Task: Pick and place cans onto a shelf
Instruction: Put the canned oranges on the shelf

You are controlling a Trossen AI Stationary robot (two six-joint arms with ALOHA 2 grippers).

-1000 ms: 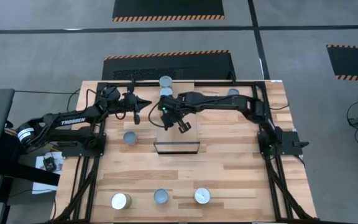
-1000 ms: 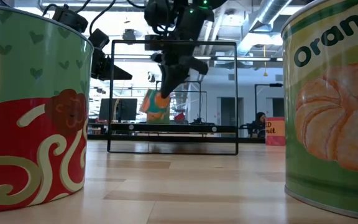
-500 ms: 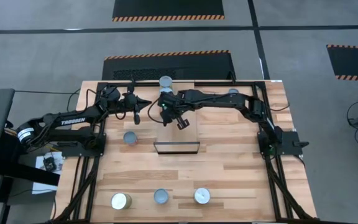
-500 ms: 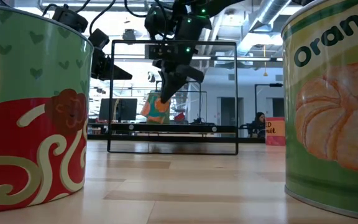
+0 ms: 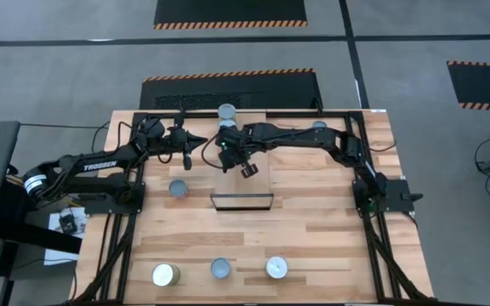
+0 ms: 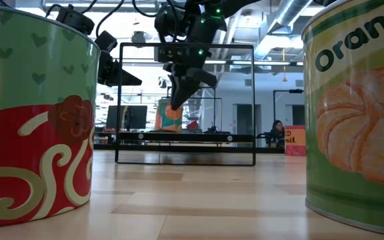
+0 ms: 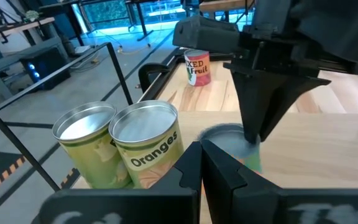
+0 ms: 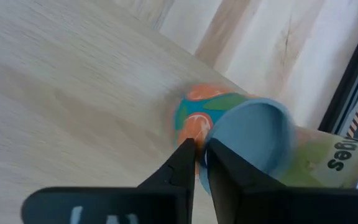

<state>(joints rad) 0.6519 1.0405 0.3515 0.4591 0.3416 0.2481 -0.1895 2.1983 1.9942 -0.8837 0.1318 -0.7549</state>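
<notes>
A can with a blue and orange label (image 8: 229, 127) stands on the light-wood shelf (image 5: 253, 183), next to two yellow-green "Oranges" cans (image 7: 145, 146) at the shelf's far end (image 5: 226, 127). My right gripper (image 8: 199, 155) is slightly open and points down beside this can; it also shows in the low view (image 6: 179, 100). In the high view the right arm hides the can. My left gripper (image 7: 201, 155) is shut and empty. It hovers left of the shelf (image 5: 187, 153). My right gripper meets the blue and orange can with its fingertips (image 8: 188, 149) on the label side just below the rim (image 8: 194, 127). The fingers come from above, slanting down. The can stands on its base on the shelf.
A red-labelled fruit can (image 7: 196, 67) stands at the far right (image 5: 318, 126). One can (image 5: 178, 189) stands left of the shelf's dark front edge (image 5: 242, 201). Three cans (image 5: 220, 269) line the near edge; two of them loom large in the low view (image 6: 32, 120). A thin black frame (image 6: 185, 103) rims the shelf.
My right gripper has come down a little and gone slightly toward the table's far edge, close to the blue and orange can. The can has shifted a little on the shelf and stands more upright than before.
</notes>
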